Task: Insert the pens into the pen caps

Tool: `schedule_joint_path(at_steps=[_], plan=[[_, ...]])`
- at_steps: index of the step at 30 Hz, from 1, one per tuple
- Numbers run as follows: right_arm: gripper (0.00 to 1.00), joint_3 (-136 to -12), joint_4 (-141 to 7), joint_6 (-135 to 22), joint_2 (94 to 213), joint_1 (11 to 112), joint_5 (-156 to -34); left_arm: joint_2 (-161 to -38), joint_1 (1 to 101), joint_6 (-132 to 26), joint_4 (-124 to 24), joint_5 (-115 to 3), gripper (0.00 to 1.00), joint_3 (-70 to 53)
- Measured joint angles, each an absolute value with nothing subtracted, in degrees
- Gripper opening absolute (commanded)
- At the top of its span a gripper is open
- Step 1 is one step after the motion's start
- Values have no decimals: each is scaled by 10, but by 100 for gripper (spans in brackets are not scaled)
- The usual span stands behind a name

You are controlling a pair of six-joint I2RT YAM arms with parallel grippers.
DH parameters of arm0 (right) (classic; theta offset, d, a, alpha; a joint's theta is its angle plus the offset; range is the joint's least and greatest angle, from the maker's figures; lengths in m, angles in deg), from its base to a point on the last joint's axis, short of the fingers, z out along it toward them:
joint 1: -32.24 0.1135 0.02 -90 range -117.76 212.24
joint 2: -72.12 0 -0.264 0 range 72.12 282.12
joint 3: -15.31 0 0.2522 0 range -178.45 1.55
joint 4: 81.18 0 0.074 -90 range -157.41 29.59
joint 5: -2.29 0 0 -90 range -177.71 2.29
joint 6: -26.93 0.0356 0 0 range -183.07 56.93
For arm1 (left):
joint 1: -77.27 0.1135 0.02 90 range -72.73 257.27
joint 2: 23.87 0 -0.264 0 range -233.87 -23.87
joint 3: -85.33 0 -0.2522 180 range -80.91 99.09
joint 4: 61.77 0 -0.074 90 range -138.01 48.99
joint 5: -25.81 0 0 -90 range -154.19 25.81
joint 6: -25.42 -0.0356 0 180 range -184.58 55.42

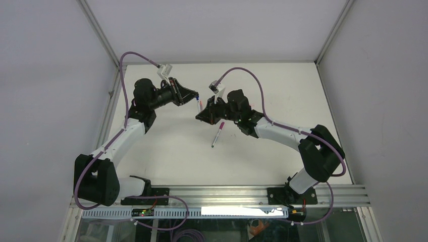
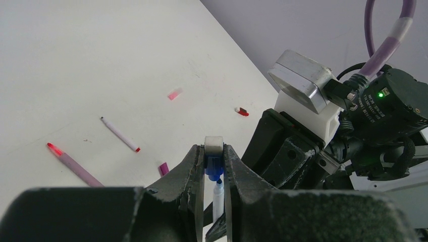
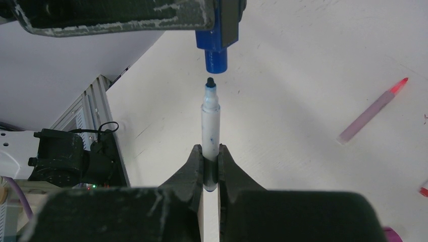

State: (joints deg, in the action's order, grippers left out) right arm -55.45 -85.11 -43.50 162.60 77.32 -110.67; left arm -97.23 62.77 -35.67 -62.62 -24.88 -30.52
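Note:
My left gripper (image 2: 214,151) is shut on a blue pen cap (image 2: 214,168), its open end facing the right gripper. My right gripper (image 3: 210,157) is shut on a white pen with a blue tip (image 3: 210,118). The tip sits just short of the cap's mouth (image 3: 216,55), lined up with it, with a small gap between them. In the top view the two grippers meet above the table's middle, left (image 1: 196,99) and right (image 1: 201,115). On the table lie a white pen with a red tip (image 2: 119,134) and a pinkish pen (image 2: 74,164).
Loose caps lie on the white table (image 1: 171,151): a pale pink one (image 2: 174,94) and a red one (image 2: 242,111). One pen (image 1: 217,134) lies just in front of the right gripper. Grey walls enclose the table at the back and sides.

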Motion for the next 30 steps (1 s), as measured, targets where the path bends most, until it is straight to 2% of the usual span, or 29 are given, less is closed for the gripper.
schedule_joint_path(at_steps=[30], plan=[[0,-577,-833,-448,1629,775,-1110,-972,631,-356,-626,-249,0,-305]])
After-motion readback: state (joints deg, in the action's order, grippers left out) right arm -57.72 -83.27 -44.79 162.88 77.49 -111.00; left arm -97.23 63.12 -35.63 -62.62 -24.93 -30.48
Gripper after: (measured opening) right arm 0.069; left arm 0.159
